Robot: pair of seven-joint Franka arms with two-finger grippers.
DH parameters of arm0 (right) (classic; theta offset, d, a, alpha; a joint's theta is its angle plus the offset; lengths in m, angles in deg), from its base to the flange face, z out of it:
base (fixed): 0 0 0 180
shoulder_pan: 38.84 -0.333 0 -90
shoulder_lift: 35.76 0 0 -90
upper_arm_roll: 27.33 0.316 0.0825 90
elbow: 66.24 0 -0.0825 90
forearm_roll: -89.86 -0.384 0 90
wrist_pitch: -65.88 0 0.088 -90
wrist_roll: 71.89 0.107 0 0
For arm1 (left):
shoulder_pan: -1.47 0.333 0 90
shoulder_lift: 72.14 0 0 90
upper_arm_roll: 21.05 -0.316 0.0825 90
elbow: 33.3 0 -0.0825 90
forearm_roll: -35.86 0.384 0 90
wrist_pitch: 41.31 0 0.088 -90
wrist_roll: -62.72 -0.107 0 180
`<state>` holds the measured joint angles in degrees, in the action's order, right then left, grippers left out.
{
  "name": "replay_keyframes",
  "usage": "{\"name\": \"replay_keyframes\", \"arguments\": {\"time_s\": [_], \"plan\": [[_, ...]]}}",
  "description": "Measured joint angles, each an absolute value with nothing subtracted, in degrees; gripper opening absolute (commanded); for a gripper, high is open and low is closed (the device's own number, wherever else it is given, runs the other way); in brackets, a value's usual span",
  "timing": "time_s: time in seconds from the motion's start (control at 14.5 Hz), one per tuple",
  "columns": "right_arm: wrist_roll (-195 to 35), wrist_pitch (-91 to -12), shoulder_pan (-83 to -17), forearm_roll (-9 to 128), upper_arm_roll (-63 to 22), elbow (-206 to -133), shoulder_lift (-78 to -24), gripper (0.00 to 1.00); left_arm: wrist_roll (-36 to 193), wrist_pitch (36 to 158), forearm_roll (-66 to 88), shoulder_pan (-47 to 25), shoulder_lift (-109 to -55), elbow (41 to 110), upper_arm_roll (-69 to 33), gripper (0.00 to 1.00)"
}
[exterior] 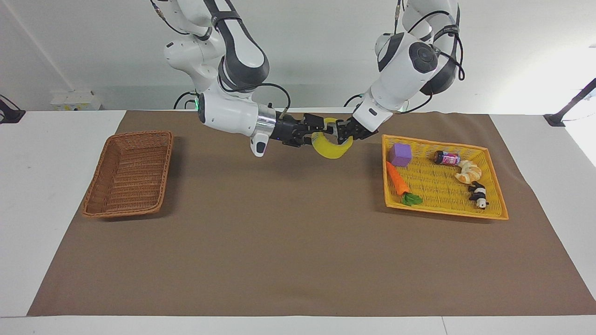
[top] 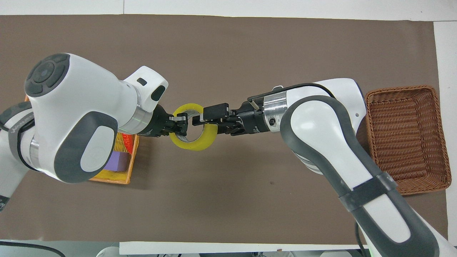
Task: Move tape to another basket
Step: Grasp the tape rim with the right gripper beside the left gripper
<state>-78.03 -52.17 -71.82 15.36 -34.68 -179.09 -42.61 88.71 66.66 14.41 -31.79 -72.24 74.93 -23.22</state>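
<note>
White table (exterior: 56, 153), brown mat (exterior: 298, 242), pale wall (exterior: 316, 42)

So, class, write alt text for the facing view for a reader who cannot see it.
Two robot arms have a yellow tape roll in the air between them, the left gripper holding it and the right gripper open at its rim. An empty brown wicker basket sits toward the right arm's end, a yellow tray of toys toward the left arm's.

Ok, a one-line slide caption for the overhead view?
Mid-air handover: left gripper and right gripper both at the tape, with the basket waiting.
</note>
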Motion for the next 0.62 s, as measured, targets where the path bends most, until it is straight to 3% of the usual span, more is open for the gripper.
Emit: {"name": "replay_keyframes", "arguments": {"time_s": [0.35,0.62], "plan": [[-78.05,-52.17,-71.82,15.65,-34.71,-179.41,-42.34,0.81,88.71,66.66,14.41,-31.79,-72.24,74.93,-23.22,0.12],[-78.07,-52.17,-71.8,15.66,-34.73,-179.51,-42.26,0.72,88.71,66.66,14.41,-31.79,-72.24,74.93,-23.23,0.12]]}}
